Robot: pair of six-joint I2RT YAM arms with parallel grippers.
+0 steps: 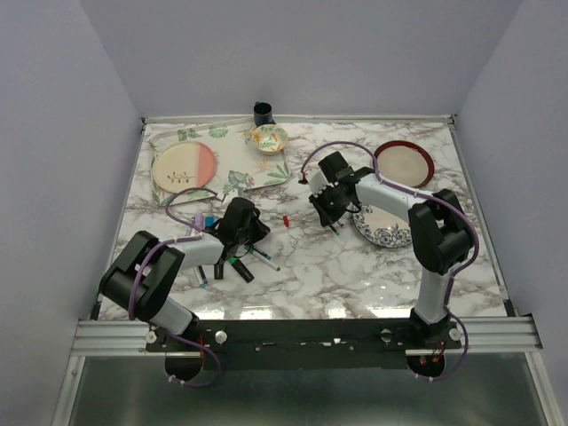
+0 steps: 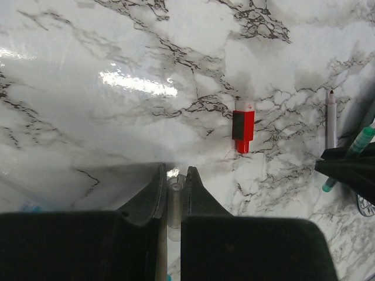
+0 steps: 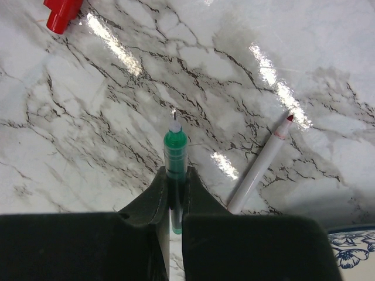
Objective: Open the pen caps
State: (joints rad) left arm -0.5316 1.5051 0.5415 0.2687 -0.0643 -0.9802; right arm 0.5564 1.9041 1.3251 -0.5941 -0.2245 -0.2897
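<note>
Grey walls box in a white marble counter (image 1: 355,275) in the overhead view, with a pink-and-cream plate (image 1: 184,166), a red plate (image 1: 404,162), a blue-patterned plate (image 1: 383,232) and a small floral bowl (image 1: 269,138) on it. The red cap (image 1: 287,220) lies alone on the marble between the two arms, off any pen. The left fingers (image 1: 248,226) sit just to its left, with a huddle of loose pens (image 1: 238,264) on their near side, and the right fingers (image 1: 328,213) sit to its right beside the patterned plate. From the left wrist, the left fingers (image 2: 163,181) stand narrow, pinched on a thin clear tube (image 2: 174,213); whether that is a cap or a pen barrel I cannot tell. Ahead of them the red cap (image 2: 243,132) lies flat: short, bright red, squared in outline, with a black patch along one side and a pale rim at its far end. From the right wrist, the right fingers (image 3: 164,181) are clamped on a green pen (image 3: 175,149) whose fine tip is bare and points away from the camera. A white pen (image 3: 261,170) with a dark red tip, also uncapped, lies just to the right on the marble. The red cap (image 3: 61,13) shows in the upper left corner, well apart from both.
</note>
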